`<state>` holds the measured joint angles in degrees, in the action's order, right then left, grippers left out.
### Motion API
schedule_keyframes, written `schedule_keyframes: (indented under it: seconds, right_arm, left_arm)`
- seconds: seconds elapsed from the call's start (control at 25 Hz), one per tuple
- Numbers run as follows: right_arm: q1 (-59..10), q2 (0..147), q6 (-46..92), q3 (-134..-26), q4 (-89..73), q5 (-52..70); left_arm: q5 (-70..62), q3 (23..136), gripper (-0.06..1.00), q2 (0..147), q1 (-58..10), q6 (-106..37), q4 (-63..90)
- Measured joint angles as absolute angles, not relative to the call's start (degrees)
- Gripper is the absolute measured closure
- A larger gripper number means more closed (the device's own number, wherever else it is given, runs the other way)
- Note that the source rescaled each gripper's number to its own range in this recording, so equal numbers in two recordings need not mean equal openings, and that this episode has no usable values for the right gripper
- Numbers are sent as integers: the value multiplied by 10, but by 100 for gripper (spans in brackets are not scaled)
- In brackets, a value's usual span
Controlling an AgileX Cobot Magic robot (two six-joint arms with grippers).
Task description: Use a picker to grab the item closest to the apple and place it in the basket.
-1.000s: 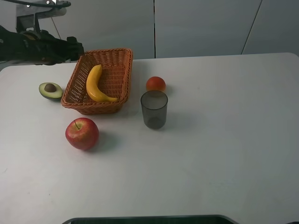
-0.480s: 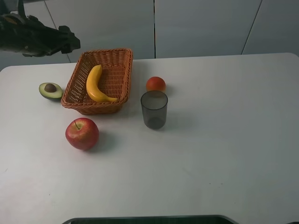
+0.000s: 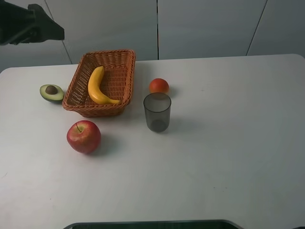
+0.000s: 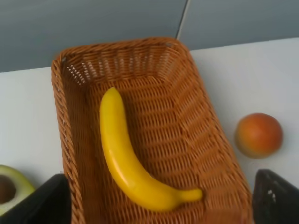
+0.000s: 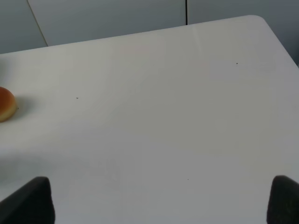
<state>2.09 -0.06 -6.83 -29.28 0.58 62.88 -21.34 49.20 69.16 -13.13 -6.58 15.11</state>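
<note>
The red apple (image 3: 84, 136) sits on the white table at front left. Behind it stands the woven basket (image 3: 109, 51), with a yellow banana (image 3: 98, 86) lying inside it. In the left wrist view, the banana (image 4: 126, 168) rests on the basket (image 4: 187, 116) floor, directly below my left gripper (image 4: 159, 205). That gripper is open and empty. From the high camera, the left gripper (image 3: 47, 28) hangs high at the far left corner, behind the basket. My right gripper (image 5: 156, 205) is open over bare table and holds nothing.
Left of the basket lies an avocado half (image 3: 51, 92), also visible as the avocado half (image 4: 11, 186). An orange-red fruit (image 3: 158, 86) sits right of the basket, with a dark translucent cup (image 3: 157, 111) in front of it. The right wrist view shows the fruit (image 5: 5, 104) at its edge.
My left arm has risen and pulled back to the upper left, away from the basket's rear corner. The banana and the other objects have not moved.
</note>
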Motion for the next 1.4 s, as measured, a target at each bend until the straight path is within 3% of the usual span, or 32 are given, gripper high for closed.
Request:
schedule_keyframes:
  seconds: [0.32, 0.96, 1.4]
  right_arm:
    - [21, -1, -68, -293, 6, 629]
    - [21, -1, -68, -293, 6, 629]
    - [21, -1, -68, -293, 6, 629]
  left_arm:
    - [-338, 492, -5, 549, -131, 50, 27]
    - [-575, 492, -5, 279, -131, 87, -11]
    - [-636, 427, -5, 84, -131, 87, -3]
